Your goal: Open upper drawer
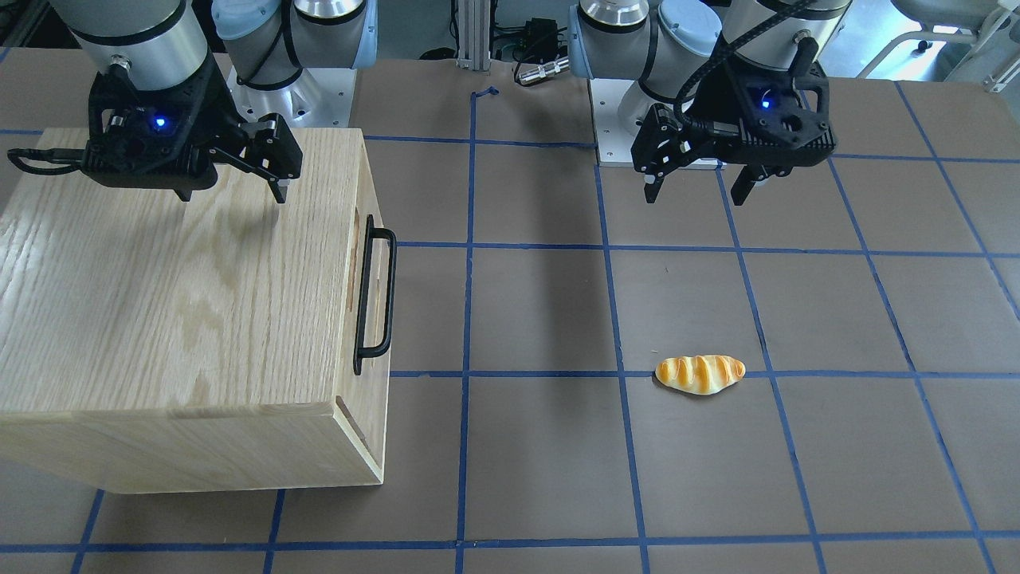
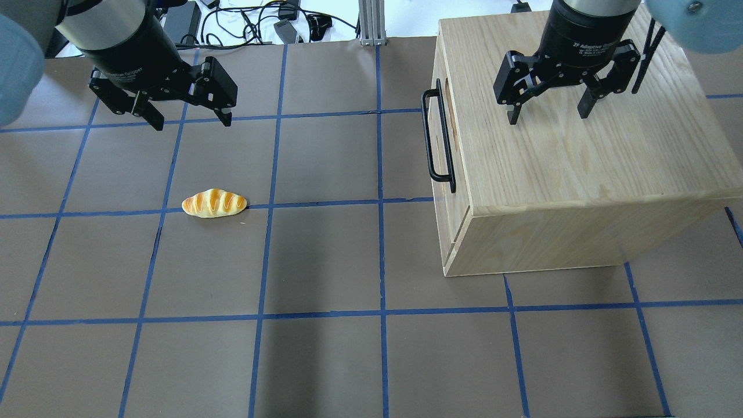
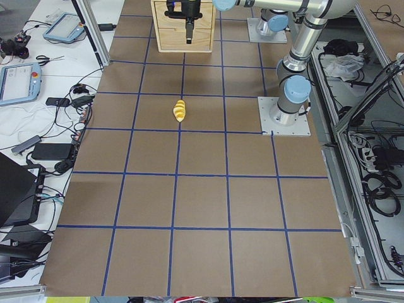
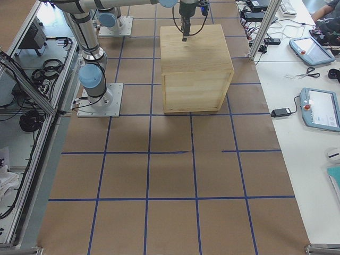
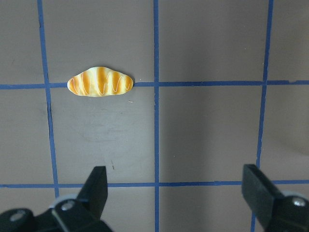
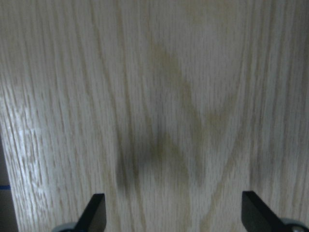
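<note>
The light-wood cabinet [image 2: 580, 168] stands on my right side of the table. Its upper drawer [image 2: 447, 75] is shut, with its long black bar handle [image 2: 428, 136] facing the table's middle; the handle also shows in the front-facing view [image 1: 390, 295]. My right gripper [image 2: 547, 115] is open and empty, hovering over the cabinet's top [image 6: 159, 96], behind the handle side. My left gripper [image 2: 191, 122] is open and empty above the bare table, far from the cabinet. It also shows in the left wrist view [image 5: 175, 188].
A toy bread roll [image 2: 213, 203] lies on the table in front of my left gripper, also in the left wrist view [image 5: 100, 82]. Brown table cover with blue tape grid [image 2: 380, 232] lies between roll and cabinet.
</note>
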Available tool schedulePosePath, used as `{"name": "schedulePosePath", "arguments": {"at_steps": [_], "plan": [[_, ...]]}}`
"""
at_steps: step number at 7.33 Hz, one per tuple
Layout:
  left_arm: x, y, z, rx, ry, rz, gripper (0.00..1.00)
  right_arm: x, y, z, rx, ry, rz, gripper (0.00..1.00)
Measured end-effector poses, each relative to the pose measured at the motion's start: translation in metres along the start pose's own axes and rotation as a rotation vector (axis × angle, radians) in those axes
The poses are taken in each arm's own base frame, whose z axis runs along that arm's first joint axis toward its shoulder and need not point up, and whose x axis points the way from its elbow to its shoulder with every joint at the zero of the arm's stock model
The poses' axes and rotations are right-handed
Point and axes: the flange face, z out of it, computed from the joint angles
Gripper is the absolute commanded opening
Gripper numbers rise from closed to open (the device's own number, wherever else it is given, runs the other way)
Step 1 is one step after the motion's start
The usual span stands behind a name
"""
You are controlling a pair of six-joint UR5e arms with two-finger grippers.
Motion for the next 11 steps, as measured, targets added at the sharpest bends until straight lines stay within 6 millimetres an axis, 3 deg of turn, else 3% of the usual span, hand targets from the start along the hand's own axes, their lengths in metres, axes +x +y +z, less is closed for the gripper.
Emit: {"name": "schedulePosePath", "arguments": {"at_steps": [3, 11], "plan": [[-0.005, 0.000, -0.007, 0.014, -0.001, -0.008, 1.00, 0.000, 0.000, 0.000, 0.001, 0.000, 0.000, 1.00], [-0.005, -0.001, 0.009, -0.017, 0.002, -0.012, 1.00, 0.000, 0.000, 0.000, 0.001, 0.000, 0.000, 1.00]]}}
